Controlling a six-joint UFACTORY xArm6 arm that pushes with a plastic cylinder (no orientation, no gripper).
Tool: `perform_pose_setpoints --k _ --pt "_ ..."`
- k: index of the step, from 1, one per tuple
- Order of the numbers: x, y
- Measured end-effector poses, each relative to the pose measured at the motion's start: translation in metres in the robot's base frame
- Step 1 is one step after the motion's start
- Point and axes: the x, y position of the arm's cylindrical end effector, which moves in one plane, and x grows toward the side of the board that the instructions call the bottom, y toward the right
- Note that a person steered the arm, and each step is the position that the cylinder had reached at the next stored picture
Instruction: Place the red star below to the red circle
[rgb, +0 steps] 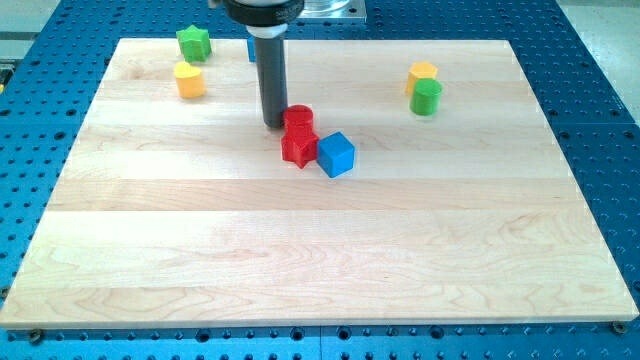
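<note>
Your red star-shaped block (298, 149) sits a little above the centre of the frame on the pale wooden bench (300, 260), directly under the red round block (299, 117) and touching it, so judged from this frame the star already lies below the circle. A blue cube (336, 154) presses against the star's right side.

Expect the star to be light, rigid and quick to slide on the smooth wood; its points will make it pivot if you push off-centre. There is nothing to take hold with: the tool is a plain dark rod that neither clenches nor releases and carries nothing, so any contact is a push. If you nudge the star, meet it flat between two points, on the side opposite the way you want it to go.

My tip (275, 124) rests on the bench just left of the red round block, touching or nearly touching it, and up and to the left of the star.

Well clear, you have a green block (194, 42) and a yellow block (189, 80) at upper left, and a yellow block (422, 72) with a green cylinder (426, 97) at upper right.
</note>
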Motion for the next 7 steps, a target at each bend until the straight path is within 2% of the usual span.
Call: perform_pose_setpoints --k 1,2,6,7 --pt "-0.026 0.002" --pt "-0.024 0.03" --pt "0.157 0.005" --pt "0.17 0.005"
